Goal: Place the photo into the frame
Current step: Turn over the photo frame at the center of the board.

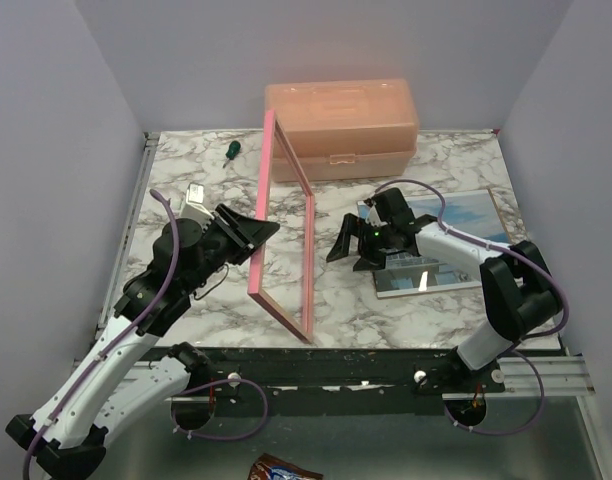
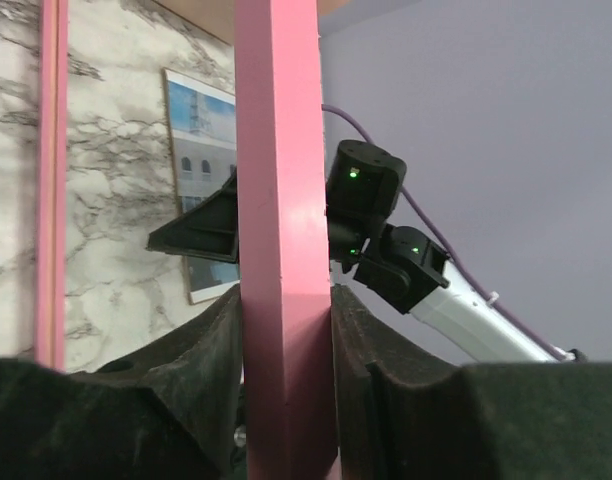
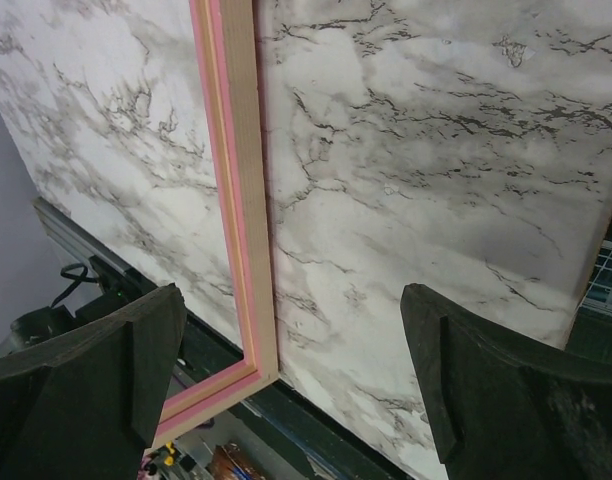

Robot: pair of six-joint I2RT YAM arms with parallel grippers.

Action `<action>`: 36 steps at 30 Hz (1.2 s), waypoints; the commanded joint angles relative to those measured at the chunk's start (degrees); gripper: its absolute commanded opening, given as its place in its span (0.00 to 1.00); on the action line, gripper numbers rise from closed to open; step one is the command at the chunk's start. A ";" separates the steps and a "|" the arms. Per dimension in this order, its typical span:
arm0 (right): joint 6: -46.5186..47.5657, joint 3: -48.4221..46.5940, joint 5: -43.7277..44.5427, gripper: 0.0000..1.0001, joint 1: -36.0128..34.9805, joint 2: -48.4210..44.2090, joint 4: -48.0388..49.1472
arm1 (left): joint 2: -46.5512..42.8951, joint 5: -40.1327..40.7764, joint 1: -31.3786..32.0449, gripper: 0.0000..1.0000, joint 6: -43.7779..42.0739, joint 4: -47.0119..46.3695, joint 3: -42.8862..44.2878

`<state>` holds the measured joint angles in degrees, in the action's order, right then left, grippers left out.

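Quick status from my end. The left gripper (image 1: 252,232) is clamped on one long rail of the pink frame (image 1: 308,262). In the left wrist cam the rail fills the gap, with both pads (image 2: 208,350) pressed flat against its sides. The frame isn't lying flat. It's tipped up on edge and runs from the near edge of the marble table (image 1: 436,160) back toward the peach plastic box (image 1: 341,122) at the rear. I honestly can't tell from any view whether its low near corner touches the table or hangs just above it.

The right gripper (image 3: 291,335) is spread wide with nothing in it. Its wrist cam just shows bare marble between the fingers (image 3: 491,385), plus the frame's near corner off to one side, pink on one face and pale wood on the other. From above, that gripper sits between the frame and the photo (image 1: 474,214), touching neither as far as I can see.

The photo lies flat on the right side of the table, blue sky part showing, with the right arm across its middle so a good chunk is hidden. It's well apart from the frame.

There's also a green-handled screwdriver (image 1: 229,151) at the back left, near the box.
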<state>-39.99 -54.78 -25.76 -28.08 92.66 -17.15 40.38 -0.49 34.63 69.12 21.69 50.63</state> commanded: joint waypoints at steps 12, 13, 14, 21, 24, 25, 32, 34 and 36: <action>0.93 1.74 1.98 0.97 -0.75 1.47 2.20 | 4.10 5.55 0.35 0.63 -18.15 26.56 13.66; 0.92 1.85 1.93 0.97 -0.75 1.44 2.24 | 4.67 6.20 0.35 0.63 -18.95 27.69 14.35; 0.91 1.95 1.80 0.97 -0.79 1.46 2.37 | 5.16 6.62 0.33 0.62 -19.57 28.65 14.89; 1.66 2.86 2.95 0.97 -0.84 1.73 2.38 | 6.95 6.82 0.35 0.46 -20.54 31.39 13.96; 2.26 3.32 3.27 0.96 -0.92 2.04 2.36 | 6.27 6.97 0.26 0.34 -20.42 30.58 11.41; 2.49 3.41 3.55 0.96 -1.03 2.22 2.33 | 6.04 7.06 0.26 0.30 -20.32 30.43 10.45; 4.48 4.05 6.65 0.89 -1.46 4.01 1.25 | 5.24 8.40 -0.17 0.05 -21.40 30.43 6.43; 4.99 4.37 7.78 0.87 -1.46 4.26 0.91 | 5.20 8.40 -0.40 0.00 -21.91 30.27 5.26; 5.10 4.87 7.88 0.84 -1.43 4.56 1.20 | 5.06 8.16 -0.65 0.00 -22.02 29.80 4.00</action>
<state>-37.08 -51.66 -21.76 -29.19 95.29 -15.88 46.19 5.87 34.48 50.33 51.53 57.12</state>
